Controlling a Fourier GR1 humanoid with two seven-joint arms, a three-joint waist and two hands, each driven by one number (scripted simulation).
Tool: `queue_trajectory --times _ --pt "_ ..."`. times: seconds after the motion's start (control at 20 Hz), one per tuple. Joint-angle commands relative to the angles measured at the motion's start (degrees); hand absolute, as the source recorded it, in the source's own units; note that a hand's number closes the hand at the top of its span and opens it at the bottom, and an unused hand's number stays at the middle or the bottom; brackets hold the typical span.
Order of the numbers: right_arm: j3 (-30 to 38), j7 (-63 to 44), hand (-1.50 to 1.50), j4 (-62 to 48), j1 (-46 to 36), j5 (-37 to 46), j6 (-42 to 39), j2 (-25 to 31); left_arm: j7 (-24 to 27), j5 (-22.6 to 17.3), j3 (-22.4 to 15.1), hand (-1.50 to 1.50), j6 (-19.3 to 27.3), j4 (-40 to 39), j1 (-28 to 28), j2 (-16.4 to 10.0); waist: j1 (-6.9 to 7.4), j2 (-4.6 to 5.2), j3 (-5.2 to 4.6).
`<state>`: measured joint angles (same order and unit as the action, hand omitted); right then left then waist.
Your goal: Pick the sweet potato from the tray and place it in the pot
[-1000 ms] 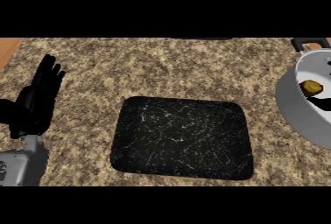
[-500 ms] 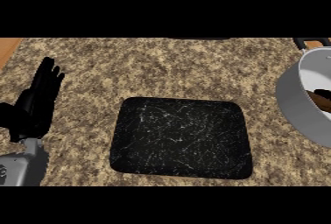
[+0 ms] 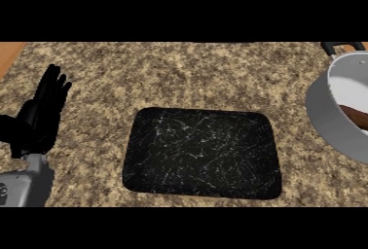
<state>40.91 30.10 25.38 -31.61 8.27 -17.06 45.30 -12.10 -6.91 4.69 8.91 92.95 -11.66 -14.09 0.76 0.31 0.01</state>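
Nearest to you, at the lower left corner, the grey left forearm (image 3: pixel 25 187) is coming in from the edge of the view. Just above it the left hand (image 3: pixel 39 121) is resting over the speckled counter (image 3: pixel 179 73). Its fingers are pointing up and are straight, so the hand is open and is gripping nothing. It is staying well apart from the tray.

In the middle, the black tray (image 3: pixel 201 151) is lying flat on the counter, and its dark surface is showing thin pale scratches.

Farther to the right, the grey pot (image 3: pixel 327 116) is standing on the counter, partly cut by the edge of the view. The sweet potato (image 3: pixel 356 114) is lying inside it, and you are seeing only a brown part of it. At the far corner the pot's black handle (image 3: pixel 341 46) is sticking out.
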Motion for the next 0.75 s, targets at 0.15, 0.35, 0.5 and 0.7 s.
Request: queue_trajectory --times 0.15,0.35,0.5,0.7 --pt "1.9 8.6 -1.50 -9.4 4.7 -1.4 -7.9 7.4 -1.4 0.4 -0.1 0.00 -0.1 0.7 -1.3 0.2 0.39 0.31 0.26" --pt "0.0 7.7 -1.50 -10.7 3.0 -0.4 -11.0 11.2 -1.2 0.7 0.4 0.00 0.2 -1.5 -3.3 0.8 0.27 0.25 0.21" --pt "0.9 10.3 -1.50 -11.9 5.9 -1.3 -12.6 12.7 -1.3 3.5 -2.8 0.00 2.2 2.9 1.0 3.1 0.25 0.13 0.23" --pt "0.8 9.5 -1.50 -13.2 5.2 -1.4 -12.9 14.3 -1.4 0.0 0.3 0.00 -1.4 1.2 0.1 0.8 0.65 0.30 0.29"
